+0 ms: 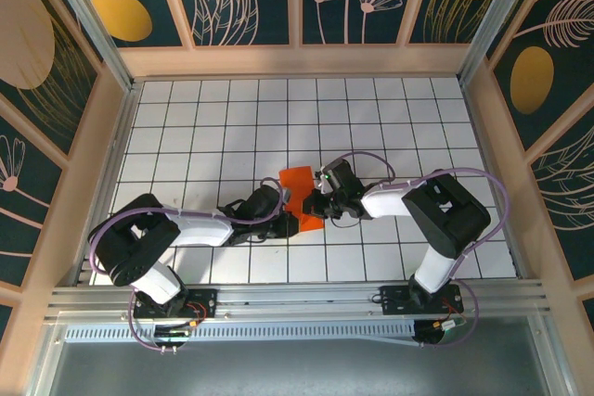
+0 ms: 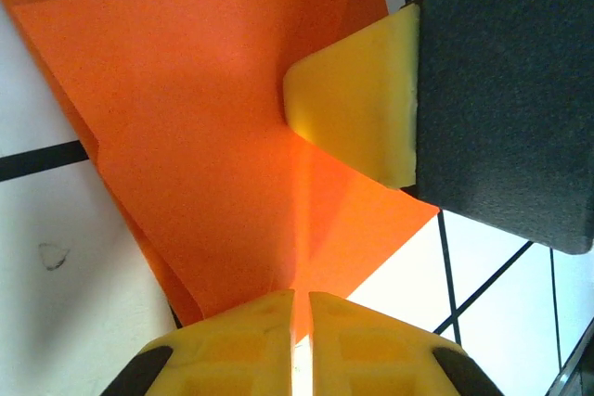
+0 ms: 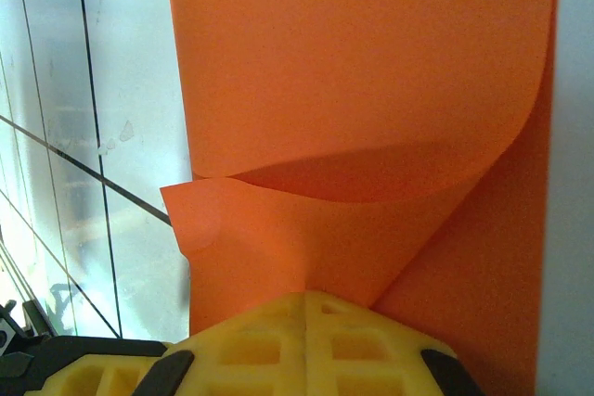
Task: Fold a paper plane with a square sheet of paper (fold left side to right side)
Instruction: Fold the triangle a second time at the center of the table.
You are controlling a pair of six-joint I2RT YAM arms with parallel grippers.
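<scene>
The square sheet of paper [image 1: 299, 179] sits mid-counter [image 1: 213, 118], partly curled up, running far-to-near between the arms. Left gripper [image 2: 300, 322] is still slightly open at its left side and right gripper [image 3: 306, 314] is clamped on the opposite side. I'd guess the fold swings rightward.

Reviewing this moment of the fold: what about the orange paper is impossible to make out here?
- Top external: the left gripper and right gripper cover the middle of the orange paper, so its folded outline is unclear.
- Left wrist: the paper runs off the top edge; the left fingers hide the near edge.
- Right wrist: a curled flap hides the layer beneath; the top edge crops the sheet.
</scene>
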